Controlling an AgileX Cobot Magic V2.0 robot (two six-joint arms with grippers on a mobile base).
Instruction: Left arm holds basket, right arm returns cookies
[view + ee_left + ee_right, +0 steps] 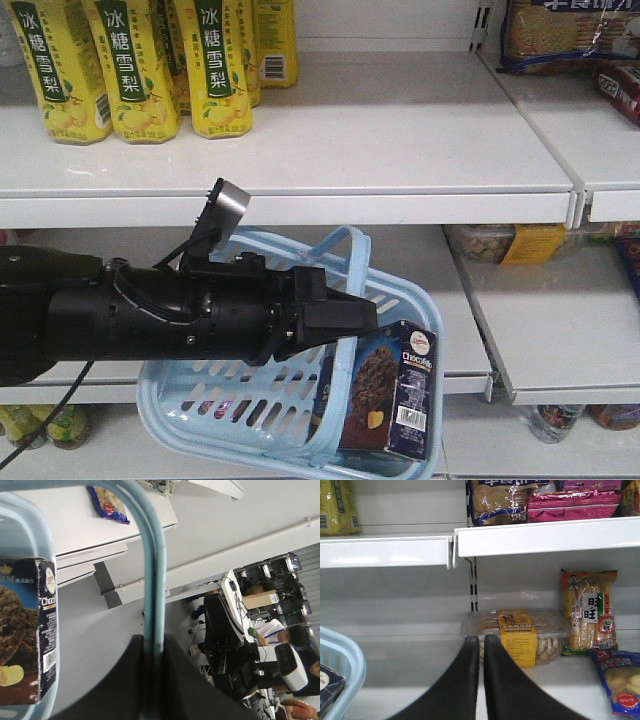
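Left arm (150, 310) reaches in from the left, in front of the shelving. Left gripper (362, 316) is clamped narrow on one hoop handle (154, 580) of the basket (240, 415); the left wrist view shows the handle running straight down into the jaws. The basket hangs from that one handle, so it tilts, with its right end lower. It hangs in front of the middle shelf, clear of the boards, probably to keep the open top reachable from the right.

Cookies (385, 390) stand upright at the right end of the basket, against the end wall, with the top inside the rim. Nothing grips them, so the return is not yet started.

Right gripper (481, 640) has its jaws pressed together and empty. It faces the right shelf (560, 320), with the tips pointing toward a clear tub (517, 632). Only the basket's corner shows at the lower left of its view, so the gripper sits right of the basket and not over it. It is not seen in the front view.

Judgement: the right gripper needs to open, swing left and come down on the box top. The tilt may let the box slide or tip when touched. Snack packs (587, 610) beside the tub suggest this is the cookie section, but the exact slot is unclear.
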